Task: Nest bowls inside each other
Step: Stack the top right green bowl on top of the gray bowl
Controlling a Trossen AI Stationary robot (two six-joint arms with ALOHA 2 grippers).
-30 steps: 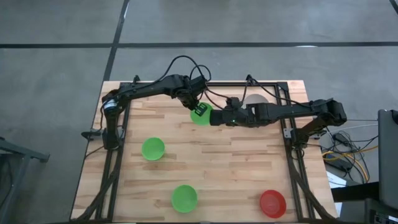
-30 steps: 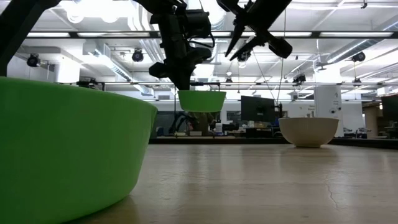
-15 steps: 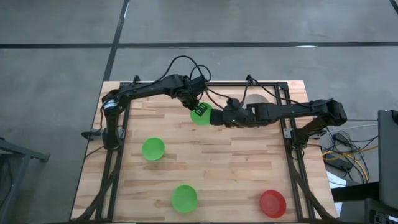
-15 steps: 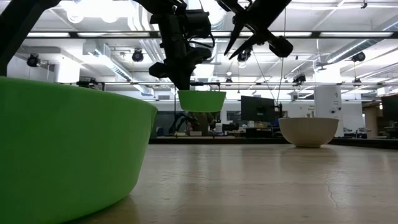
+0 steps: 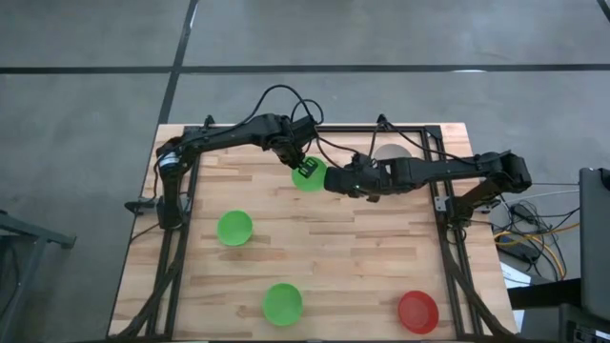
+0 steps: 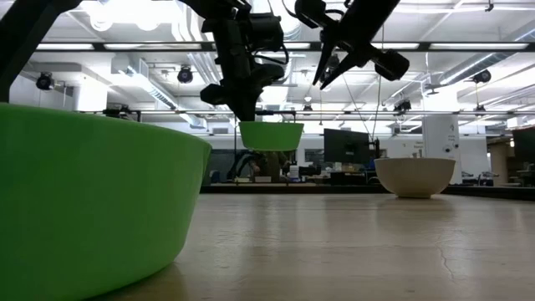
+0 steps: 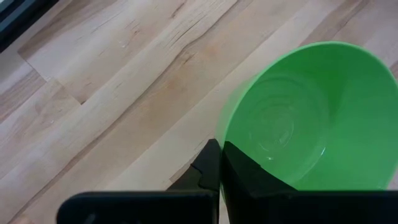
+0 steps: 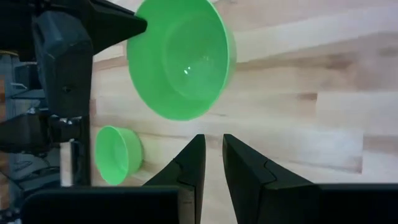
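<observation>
A: What was hidden or hard to make out?

B: From above, the white bowl (image 5: 391, 152) at the table's (image 5: 334, 257) far edge was mostly covered by the right arm. In the low view it stood whole on the table, at the right. That view was also half blocked by a green bowl (image 6: 92, 201) close to the lens, cut off at the left and bottom.

A: Where was the held bowl?

B: The left gripper (image 5: 305, 170) pinched the rim of a green bowl (image 5: 310, 177), jaws closed on it. The low view showed it hanging clear above the table, near the far middle. The left wrist view showed a dark finger (image 7: 214, 171) against its outer wall.

A: And the right gripper?

B: The right gripper (image 5: 335, 181) hovered just beside that bowl, holding nothing, its jaws only narrowly apart.

A: The other bowls?

B: Two green ones sat on the table, one at the left middle (image 5: 234, 228), one at the near edge (image 5: 282, 302). The red bowl (image 5: 418, 312) sat at the near right corner.

A: Any change from a second earlier?

B: The right gripper had edged slightly away from the held bowl. The bowls had not moved.
</observation>
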